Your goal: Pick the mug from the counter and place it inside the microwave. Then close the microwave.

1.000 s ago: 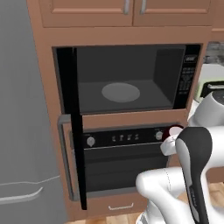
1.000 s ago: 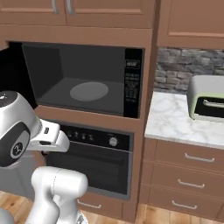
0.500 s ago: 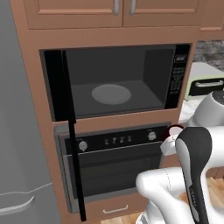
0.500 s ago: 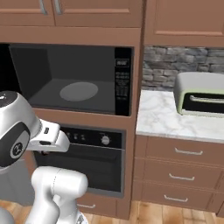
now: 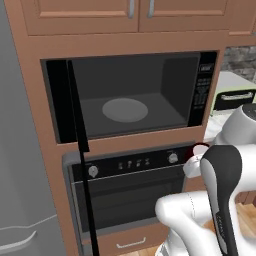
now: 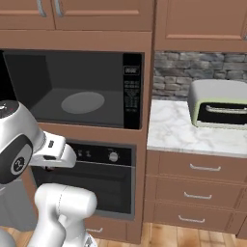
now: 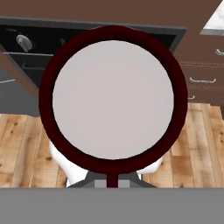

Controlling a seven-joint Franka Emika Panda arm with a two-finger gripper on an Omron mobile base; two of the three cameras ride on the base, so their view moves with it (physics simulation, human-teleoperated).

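The dark red mug hangs right in front of the hand camera, its pale inside facing the lens and its rim hiding the fingertips. In the left base view the mug shows as a red rim at the end of my folded arm, with my gripper shut on it, low in front of the wall oven. The black microwave stands open above, its door swung out to the left and the grey turntable bare. The marble counter lies to the right of the microwave.
A black wall oven with knobs sits under the microwave. On the counter's far right stands a pale green toaster oven. A grey fridge lies left of the open door. Wooden drawers and plank floor are below.
Both base pictures have slid left, so the camera has moved along the cabinets. My arm keeps the same folded pose with the mug in its grip.
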